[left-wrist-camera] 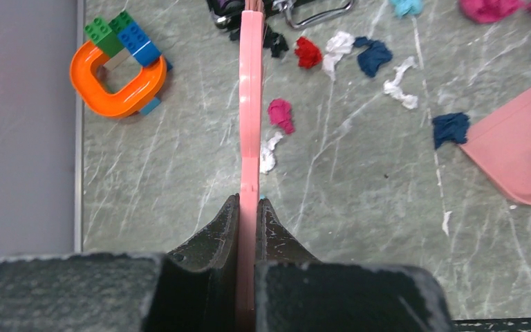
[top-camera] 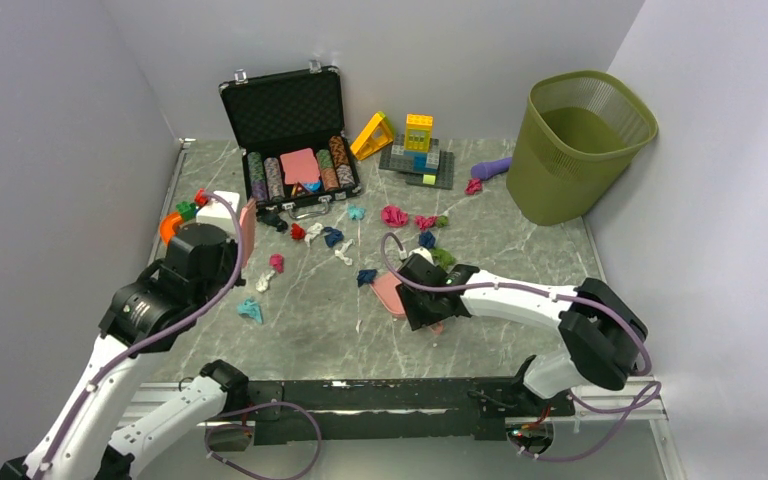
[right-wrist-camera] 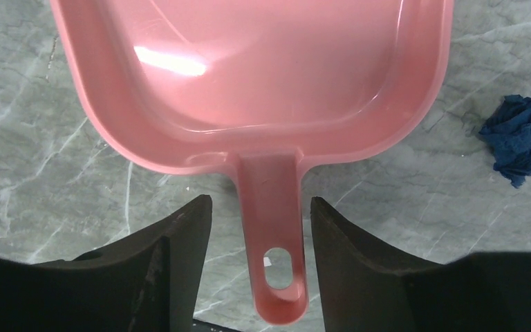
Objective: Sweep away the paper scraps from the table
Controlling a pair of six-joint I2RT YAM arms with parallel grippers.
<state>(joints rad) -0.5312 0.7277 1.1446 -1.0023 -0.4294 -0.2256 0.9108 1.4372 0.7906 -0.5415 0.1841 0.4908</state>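
Observation:
Several paper scraps lie across the middle of the table (top-camera: 310, 340): magenta (top-camera: 394, 215), red (top-camera: 298, 232), dark blue (top-camera: 367, 276), teal (top-camera: 250, 311), white (top-camera: 263, 283). My left gripper (top-camera: 242, 232) is shut on a thin pink brush handle (left-wrist-camera: 251, 104), held edge-on above the left of the table; a magenta wad (left-wrist-camera: 281, 114) and a white one (left-wrist-camera: 268, 152) lie just right of it. My right gripper (right-wrist-camera: 259, 207) is open, its fingers either side of the handle (right-wrist-camera: 271, 228) of a pink dustpan (right-wrist-camera: 263, 76) with a gap on both sides. The pan lies flat and empty, a dark blue wad (right-wrist-camera: 522, 138) to its right.
An olive waste bin (top-camera: 575, 145) stands at the back right. An open black case of poker chips (top-camera: 295, 140) and building blocks (top-camera: 415, 150) sit at the back. An orange ring with blocks (left-wrist-camera: 117, 72) lies by the left wall. A purple object (top-camera: 492, 167) lies beside the bin.

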